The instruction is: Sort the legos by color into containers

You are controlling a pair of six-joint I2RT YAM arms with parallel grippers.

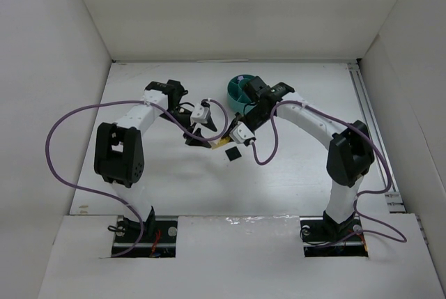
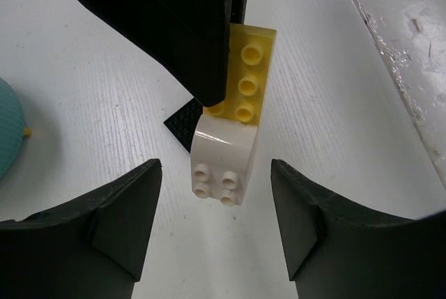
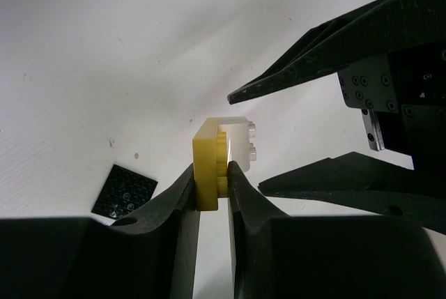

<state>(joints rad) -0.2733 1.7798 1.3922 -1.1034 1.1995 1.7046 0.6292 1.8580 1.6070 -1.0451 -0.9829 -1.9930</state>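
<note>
The right gripper (image 3: 212,173) is clenching the yellow brick (image 3: 203,151); the pale brick (image 2: 221,156) stuck to it is sitting between the left gripper's (image 2: 214,173) released jaws. They're seemingly separating the pair, so the left needs closing squarely. Beyond both, the teal dish (image 1: 239,90) is waiting.

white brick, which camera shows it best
Left wrist: the white brick sits centre frame, studs clear, stuck to the yellow brick, inside the open left gripper. Right wrist shows only its side and two studs, beside the yellow brick. In the top view it is too small to make out.
</note>
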